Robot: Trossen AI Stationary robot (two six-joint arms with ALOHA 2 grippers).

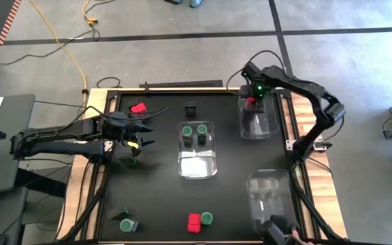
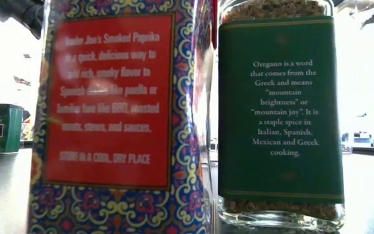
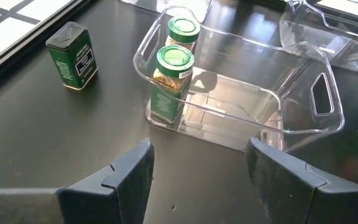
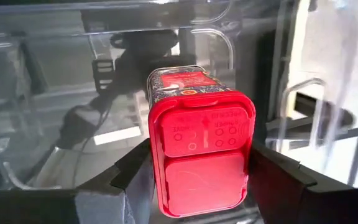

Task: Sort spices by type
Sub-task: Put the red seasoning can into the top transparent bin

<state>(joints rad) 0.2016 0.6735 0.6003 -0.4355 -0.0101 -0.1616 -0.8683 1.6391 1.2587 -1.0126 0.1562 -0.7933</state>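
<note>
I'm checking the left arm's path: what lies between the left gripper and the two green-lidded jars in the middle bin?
Bare black tabletop, in the left wrist view, between the left gripper and the jars, apart from the bin's clear wall.

You have a black table (image 1: 162, 190) carrying three clear bins: the middle bin (image 1: 197, 163) ahead of the left gripper (image 1: 143, 133), scattered spice containers (image 1: 199, 220) some close to it.

Red-lidded paprika tin (image 4: 201, 146) with blue floral pattern; green-labelled, green-capped oregano jars (image 3: 171, 84); dark green tin (image 3: 73, 56); clear bin (image 3: 272, 99).
</note>
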